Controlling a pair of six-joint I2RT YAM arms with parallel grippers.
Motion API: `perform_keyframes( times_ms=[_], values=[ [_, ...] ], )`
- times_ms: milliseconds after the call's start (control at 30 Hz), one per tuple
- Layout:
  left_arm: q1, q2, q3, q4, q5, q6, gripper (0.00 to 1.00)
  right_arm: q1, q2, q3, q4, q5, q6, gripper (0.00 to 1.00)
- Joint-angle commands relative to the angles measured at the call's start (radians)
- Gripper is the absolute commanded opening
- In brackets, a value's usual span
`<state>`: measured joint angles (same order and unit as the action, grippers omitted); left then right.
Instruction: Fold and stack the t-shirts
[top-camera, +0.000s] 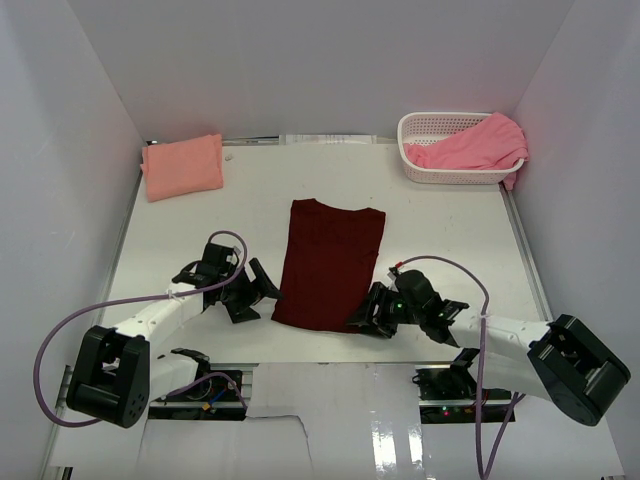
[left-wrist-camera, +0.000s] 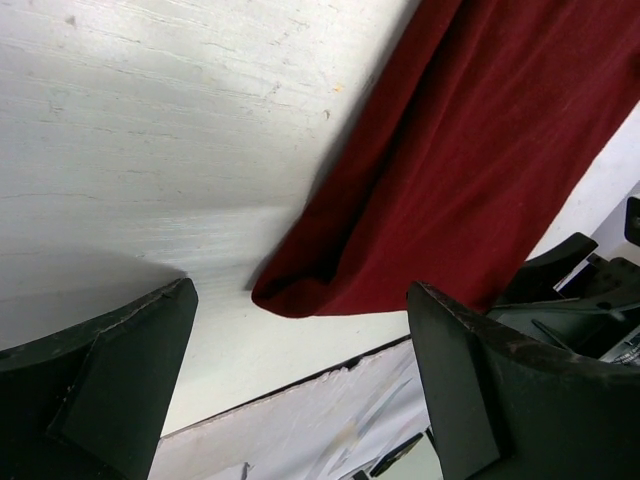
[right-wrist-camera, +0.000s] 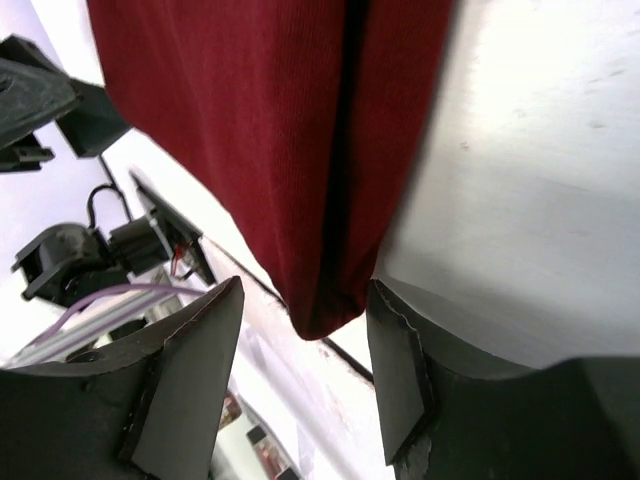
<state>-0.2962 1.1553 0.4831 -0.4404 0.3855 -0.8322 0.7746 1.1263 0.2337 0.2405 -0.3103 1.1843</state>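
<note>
The dark maroon cloth t-shirt lies folded lengthwise in the middle of the white desk. My left end effector gapes wide and empty at its 7 o'clock corner. My right end effector, jaws half apart, straddles the 5 o'clock corner, seemingly not pinching it. A salmon-peach folded t-shirt sits at 10 o'clock.

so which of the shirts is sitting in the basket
The brighter pink shirt, bunched in the white basket at the far right. The salmon shirt lies folded far left; the maroon shirt lies mid-table.
</note>
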Motion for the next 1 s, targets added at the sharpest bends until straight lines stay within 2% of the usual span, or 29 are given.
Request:
perform_keyframes(
  times_ms=[0,100,167,233,267,400,467,700,967],
  values=[
    [0.002,-0.009,-0.047,0.012,-0.008,-0.011,0.98,0.003,-0.033,0.047,-0.102,0.083,-0.034,0.58],
    [0.0,-0.022,-0.067,0.031,0.001,-0.025,0.98,0.003,-0.039,0.044,-0.104,0.088,-0.034,0.52],
    [0.002,-0.028,-0.081,0.037,0.0,-0.031,0.98,0.003,-0.025,0.03,-0.073,0.074,-0.029,0.39],
    [0.002,-0.026,-0.086,0.039,0.0,-0.033,0.98,0.003,-0.013,0.032,-0.066,0.073,-0.031,0.36],
    [0.002,-0.026,-0.087,0.04,0.001,-0.034,0.98,0.003,-0.002,0.033,-0.061,0.066,-0.034,0.29],
    [0.002,-0.037,-0.094,0.042,0.003,-0.039,0.98,0.003,0.003,0.033,-0.053,0.069,-0.035,0.21],
    [0.002,-0.04,-0.097,0.042,0.003,-0.039,0.98,0.003,0.001,0.026,-0.038,0.06,-0.032,0.08],
    [0.0,-0.036,-0.112,0.045,0.0,-0.047,0.97,0.003,-0.008,0.041,-0.033,0.069,-0.022,0.08],
    [0.002,-0.057,-0.187,0.1,0.019,-0.088,0.8,-0.005,0.033,0.076,-0.004,0.054,0.001,0.08]
  ],
)
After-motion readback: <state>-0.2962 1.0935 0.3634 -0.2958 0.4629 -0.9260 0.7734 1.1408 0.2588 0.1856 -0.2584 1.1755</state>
